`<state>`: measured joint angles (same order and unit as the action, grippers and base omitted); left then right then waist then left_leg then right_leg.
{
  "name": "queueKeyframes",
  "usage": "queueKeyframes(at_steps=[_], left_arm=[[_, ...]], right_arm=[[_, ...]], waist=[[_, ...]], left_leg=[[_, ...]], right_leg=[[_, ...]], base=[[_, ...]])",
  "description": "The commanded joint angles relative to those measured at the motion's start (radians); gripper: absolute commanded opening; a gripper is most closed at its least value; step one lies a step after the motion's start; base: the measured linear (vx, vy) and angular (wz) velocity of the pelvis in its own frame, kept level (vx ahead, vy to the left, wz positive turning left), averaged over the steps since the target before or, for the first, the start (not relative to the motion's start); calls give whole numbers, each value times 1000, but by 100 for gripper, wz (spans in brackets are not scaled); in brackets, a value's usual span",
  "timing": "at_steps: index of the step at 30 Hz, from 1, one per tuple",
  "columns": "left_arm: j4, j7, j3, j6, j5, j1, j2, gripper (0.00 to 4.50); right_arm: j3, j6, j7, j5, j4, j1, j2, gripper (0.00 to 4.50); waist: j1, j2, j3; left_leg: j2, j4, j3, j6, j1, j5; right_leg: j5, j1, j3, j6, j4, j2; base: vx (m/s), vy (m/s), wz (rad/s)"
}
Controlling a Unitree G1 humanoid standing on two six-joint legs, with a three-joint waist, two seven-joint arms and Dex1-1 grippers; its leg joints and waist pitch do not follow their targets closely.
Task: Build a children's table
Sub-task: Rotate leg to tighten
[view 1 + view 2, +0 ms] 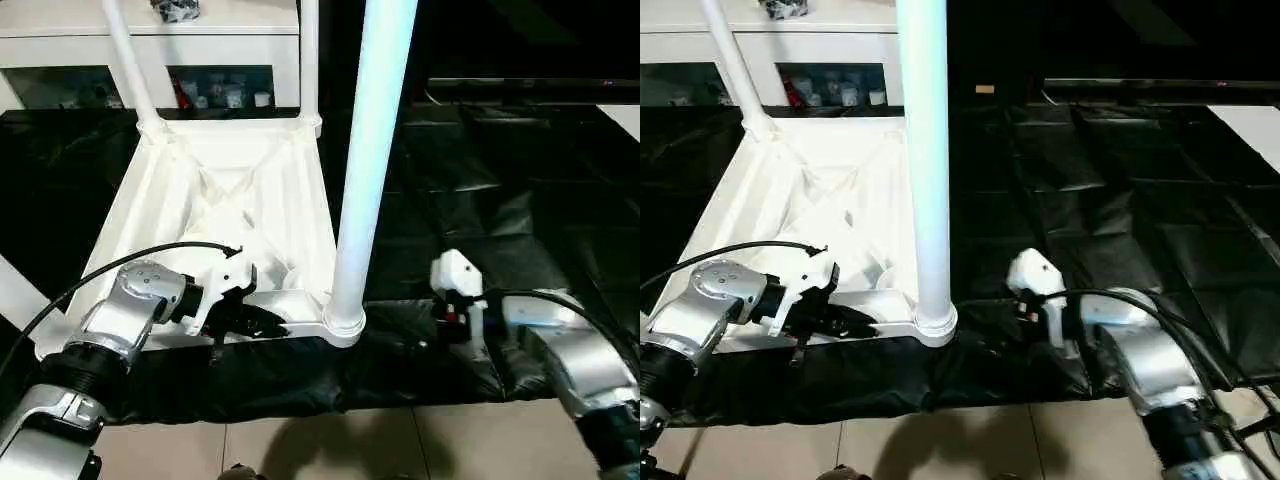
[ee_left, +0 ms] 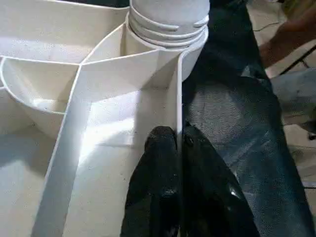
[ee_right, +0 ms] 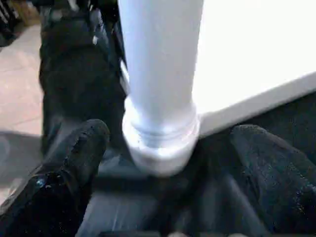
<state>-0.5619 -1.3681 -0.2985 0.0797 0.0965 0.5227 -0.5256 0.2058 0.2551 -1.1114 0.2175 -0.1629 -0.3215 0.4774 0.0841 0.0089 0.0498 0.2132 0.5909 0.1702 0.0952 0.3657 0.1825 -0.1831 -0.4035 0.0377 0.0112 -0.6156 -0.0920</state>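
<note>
I have the children's table (image 1: 225,200) lying upside down on the black sheet (image 1: 480,200) over the work table, ribbed underside up, with its legs standing up from the corner sockets. The near leg (image 1: 368,150) rises from the corner closest to me, and I can see thread rings at its base in the wrist views, so I judge it is not fully seated.

My left end effector (image 2: 178,140) is pinched shut on the thin rim wall of the tabletop (image 2: 174,106), just beside that corner socket. My right end effector (image 3: 168,148) is spread wide, one finger on either side of the leg's base, touching nothing as far as I can tell.

Risks from here, as I read them:
- If the right fingers (image 3: 81,153) close low on the collar rather than the shaft, they may slip on the smooth taper.
- Twisting the leg could swing the whole table, since only a thin rim is pinned.
- The sheet is slick and wrinkled, so the top may slide towards the tiled floor (image 1: 330,440).
- A tilted leg could cross-thread.
</note>
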Motion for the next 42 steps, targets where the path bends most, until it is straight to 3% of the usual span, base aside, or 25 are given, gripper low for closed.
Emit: queueKeyframes(at_steps=[1,4,5,7,9,10,13,16,17,18,25,31,32,35,38,39,40,41,42], left_arm=[[-24,61,-9,7,-28,-5,26,3],[-5,69,-2,27,-5,-2,69,3],[5,78,-2,35,2,-1,90,3],[12,83,-5,41,5,1,108,3],[14,85,-8,42,3,2,114,3],[9,89,-11,36,-3,5,117,0],[-2,92,-8,28,-10,10,114,0],[3,90,1,35,-13,9,107,0],[8,89,1,38,-14,6,104,0],[12,89,2,38,-14,5,102,0],[19,80,5,42,-16,-5,94,0],[17,71,5,41,-14,-6,88,0],[18,86,0,41,-25,-5,91,0],[30,184,-2,56,-54,-1,130,0],[38,261,3,66,-66,4,173,0],[54,353,3,96,-75,7,245,0],[59,378,2,108,-77,8,268,0],[66,409,-7,121,-83,8,302,0],[70,425,-13,128,-87,7,320,0]], right_arm=[[14,-19,28,-30,-26,-24,-12,450],[34,-87,86,-91,-96,-56,-36,450],[43,-103,108,-108,-135,-77,-53,450],[54,-120,121,-122,-165,-98,-71,450],[63,-126,121,-128,-177,-107,-78,450],[81,-132,108,-140,-199,-123,-86,422],[83,-136,104,-142,-230,-141,-98,412],[76,-162,93,-133,-274,-157,-114,371],[73,-173,92,-133,-283,-158,-118,366],[71,-179,92,-132,-286,-159,-121,357],[71,-195,72,-129,-318,-164,-129,291],[61,-218,75,-122,-341,-170,-149,272],[53,-214,100,-122,-340,-165,-161,272],[35,-168,234,-148,-346,-147,-206,271],[22,-146,340,-169,-350,-130,-246,270],[4,-119,464,-176,-333,-94,-320,270],[1,-113,501,-179,-327,-84,-344,270],[8,-111,559,-198,-332,-77,-380,270],[14,-113,591,-213,-337,-75,-400,270]], waist=[[1,-3,-61],[4,-2,-58],[5,5,-58],[3,-1,-59],[2,-1,-63],[3,-4,-64],[4,0,-66],[5,2,-65],[4,-10,-64],[6,-3,-62],[5,0,-63],[1,1,-62],[1,-5,-62],[-1,0,-59],[-7,-3,-61],[-9,0,-57],[-9,-3,-58],[-8,7,-62],[-13,1,-61]], left_leg=[[7,-73,10,-19,-11,244],[7,-76,11,2,-16,279],[7,-76,9,7,-18,286],[5,-78,7,6,-11,279],[5,-76,6,-4,-9,258],[5,-76,6,-8,-8,248],[5,-73,8,-19,-7,224],[5,-74,8,-19,-8,236],[6,-76,8,-20,-6,243],[6,-77,7,-19,-7,251],[6,-78,7,-19,-6,250],[6,-79,6,-15,-7,267],[6,-79,7,-17,-6,263],[7,-82,6,-6,-7,265],[5,-84,3,9,-6,275],[6,-84,6,11,-8,276],[4,-84,6,11,-7,274],[3,-85,3,15,-6,263],[2,-85,5,15,-6,261]], right_leg=[[-199,44,-25,-242,70,-33],[-291,37,-26,-217,80,-35],[-303,36,-26,-211,80,-35],[-299,41,-25,-202,80,-34],[-257,43,-25,-203,76,-32],[-243,44,-25,-204,74,-32],[-197,44,-25,-220,70,-31],[-206,44,-23,-223,70,-32],[-222,45,-23,-219,72,-32],[-245,44,-23,-214,72,-35],[-250,42,-24,-206,75,-34],[-262,42,-24,-208,76,-33],[-262,42,-24,-207,76,-33],[-280,39,-25,-202,78,-33],[-323,41,-24,-178,82,-35],[-321,34,-28,-174,86,-34],[-325,36,-27,-168,88,-34],[-322,38,-26,-163,85,-35],[-316,36,-25,-158,88,-31]], base=[[0,0,0],[0,0,0],[0,0,0],[0,0,0],[0,0,0],[0,0,0],[0,0,0],[0,0,0],[0,0,0],[0,0,0],[0,0,0],[0,0,0],[0,0,0],[0,0,0],[0,0,0],[0,0,0],[0,0,0],[0,0,0],[0,0,0]])
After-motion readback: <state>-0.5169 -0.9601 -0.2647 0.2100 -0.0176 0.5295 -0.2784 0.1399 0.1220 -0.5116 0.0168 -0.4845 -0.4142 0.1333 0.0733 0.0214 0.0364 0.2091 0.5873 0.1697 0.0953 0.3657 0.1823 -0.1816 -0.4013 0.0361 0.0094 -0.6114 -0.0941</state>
